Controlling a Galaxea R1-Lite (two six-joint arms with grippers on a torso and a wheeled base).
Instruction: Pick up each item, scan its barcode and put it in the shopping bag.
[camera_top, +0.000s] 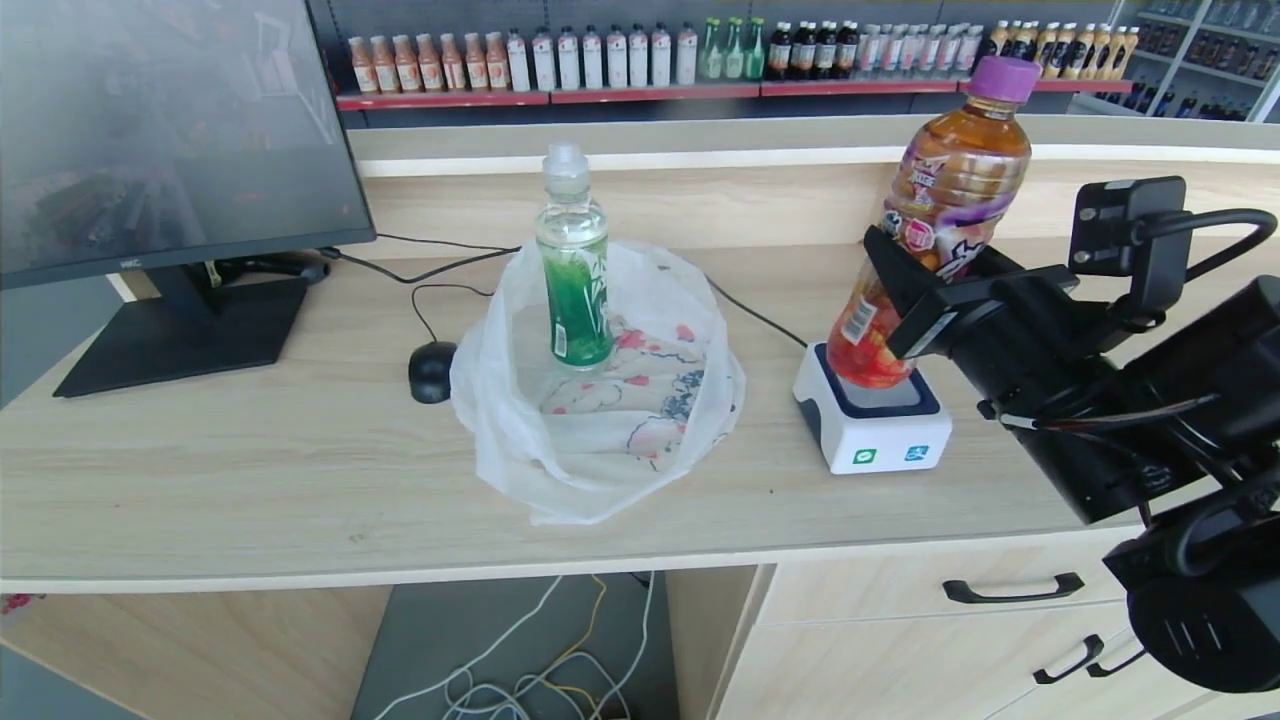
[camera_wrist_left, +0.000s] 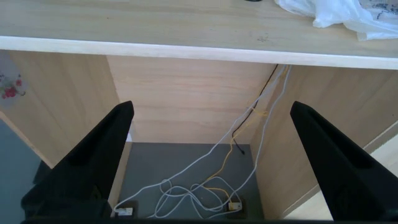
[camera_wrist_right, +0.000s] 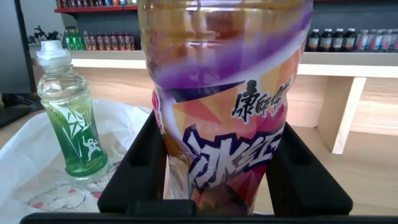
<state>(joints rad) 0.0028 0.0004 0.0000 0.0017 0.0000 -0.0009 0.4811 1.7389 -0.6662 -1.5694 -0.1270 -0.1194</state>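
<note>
Wooden counter (camera_top: 250, 480) up front: the tea bottle (camera_top: 945, 200) tilts over the scanner (camera_top: 880, 440), its base hiding the glass, its middle clamped tight in the right gripper (camera_top: 895, 295). The green bottle (camera_top: 573, 270) stands upright inside the shopping bag (camera_top: 520, 440). The left gripper (camera_wrist_left: 211, 112) hangs spread wide and empty above the counter edge.

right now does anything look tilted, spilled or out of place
Only the tea bottle leans, held by the right gripper with its base over the scanner. The green bottle stands upright in the bag; nothing spilled.
</note>
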